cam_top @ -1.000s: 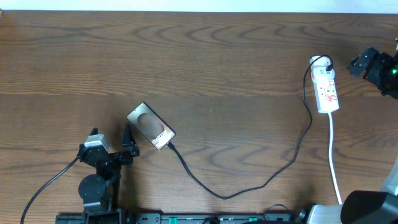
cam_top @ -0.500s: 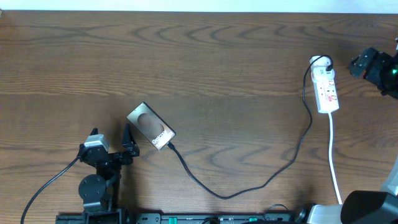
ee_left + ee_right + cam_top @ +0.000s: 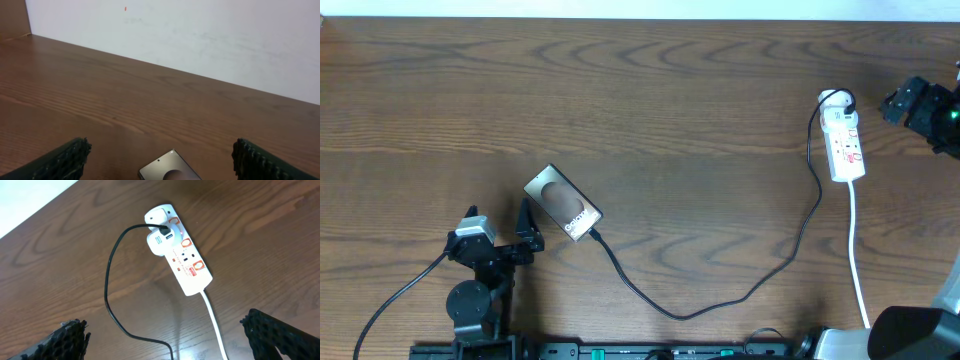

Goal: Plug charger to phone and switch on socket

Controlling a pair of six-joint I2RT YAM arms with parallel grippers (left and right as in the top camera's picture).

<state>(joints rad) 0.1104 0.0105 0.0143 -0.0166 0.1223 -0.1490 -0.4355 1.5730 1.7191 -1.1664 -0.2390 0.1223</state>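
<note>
The phone [image 3: 563,203] lies at an angle at centre left, glossy bronze face up; its top end shows in the left wrist view [image 3: 167,170]. The charger cable [image 3: 720,303] runs from the phone's lower-right end, where its tip meets the phone, in a curve to the socket [image 3: 846,140]. In the right wrist view the cable [image 3: 111,275] enters a white adapter [image 3: 160,242] seated in the white socket strip [image 3: 187,265]. My left gripper [image 3: 500,220] is open and empty just left of the phone, also seen in the left wrist view [image 3: 160,152]. My right gripper [image 3: 905,100] is open and empty right of the socket, and above it in the right wrist view [image 3: 170,332].
The socket's white cord [image 3: 858,260] runs down to the table's front edge. A white wall [image 3: 200,35] stands behind the wooden table [image 3: 650,90]. The left arm's base and thick cable [image 3: 390,300] sit at the front left.
</note>
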